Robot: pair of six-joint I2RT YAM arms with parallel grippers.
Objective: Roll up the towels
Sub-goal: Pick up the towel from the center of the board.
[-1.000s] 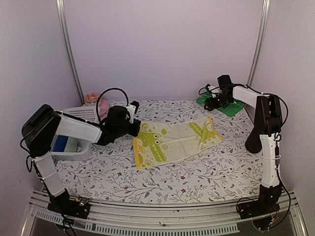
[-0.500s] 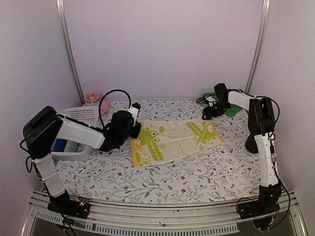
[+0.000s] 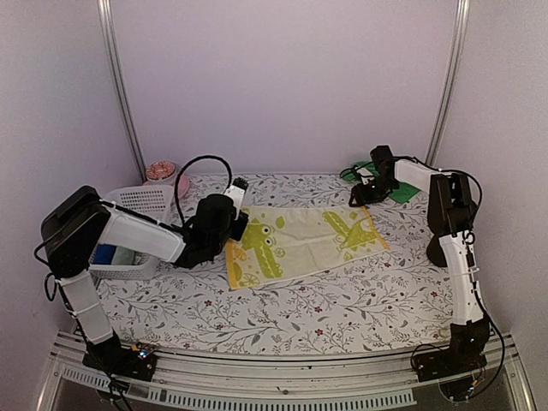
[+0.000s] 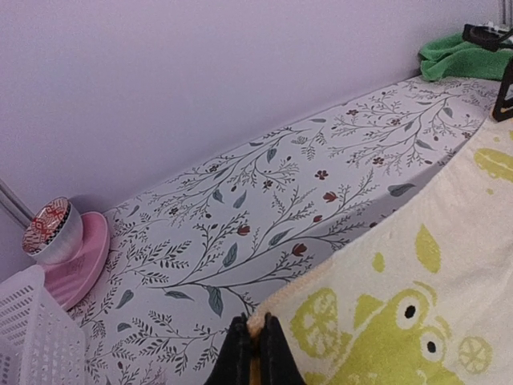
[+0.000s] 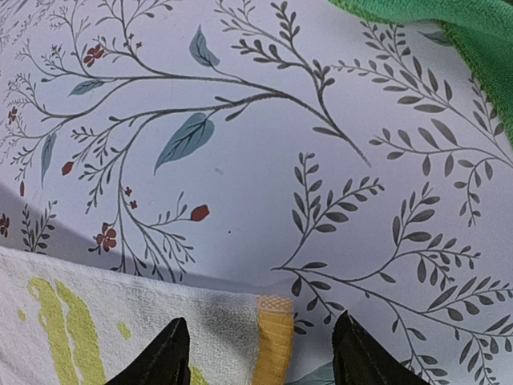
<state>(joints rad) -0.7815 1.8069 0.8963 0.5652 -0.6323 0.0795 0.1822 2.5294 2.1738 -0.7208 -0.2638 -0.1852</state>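
While the left gripper (image 4: pixel 254 357) is clenched on the yellow towel (image 3: pixel 300 240), pinching the cloth's edge at one far corner between its closed fingers, the rest of that towel spreads flat to its right across the flowered table (image 3: pixel 342 300). A white mesh basket (image 4: pixel 32 337) sits just to this gripper's left. Ahead of it on the same side, a pink dish (image 4: pixel 80 265) holds a small patterned cup (image 4: pixel 50 233).

At the towel's opposite far corner, the right gripper (image 5: pixel 260 353) hangs released, its fingers apart. The orange-trimmed corner of the cloth lies between the two fingertips. Whether either tip touches the cloth cannot be told. The green towel (image 5: pixel 457 32) lies bunched just ahead of this gripper and to its right, apart from the yellow one.
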